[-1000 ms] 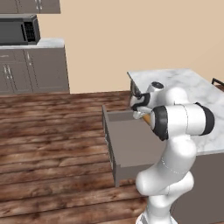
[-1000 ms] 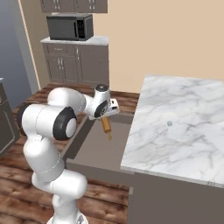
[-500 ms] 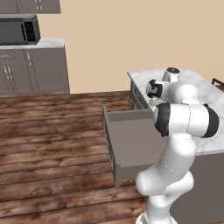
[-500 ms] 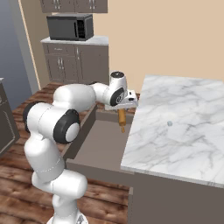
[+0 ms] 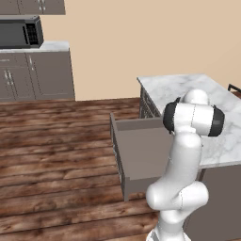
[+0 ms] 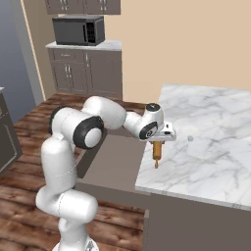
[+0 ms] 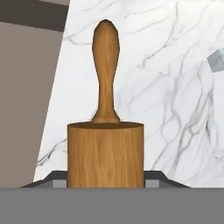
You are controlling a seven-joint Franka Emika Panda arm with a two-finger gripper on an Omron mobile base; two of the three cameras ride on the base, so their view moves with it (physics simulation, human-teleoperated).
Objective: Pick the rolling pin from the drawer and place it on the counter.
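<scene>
My gripper (image 6: 158,143) is shut on the rolling pin (image 6: 157,154), an orange-tan wooden cylinder that is held level just above the counter (image 6: 211,147), close to its left edge. In the hand view the rolling pin (image 7: 105,131) points away from me over the white marble counter (image 7: 166,87), with my dark fingertips (image 7: 169,180) on either side of its thick body. The drawer (image 5: 141,150) stands pulled open beside the counter, and its grey-brown inside (image 6: 115,162) lies left of the pin. My own arm hides the hand in the left base view.
A small pale grey object (image 6: 190,138) lies on the counter just right of the pin. A microwave (image 6: 78,30) sits on grey cabinets by the far wall. Wooden floor (image 5: 56,141) stretches left of the drawer.
The arm has swung the held rolling pin up from over the open drawer and across to the counter's edge. The grip has stayed the same.
</scene>
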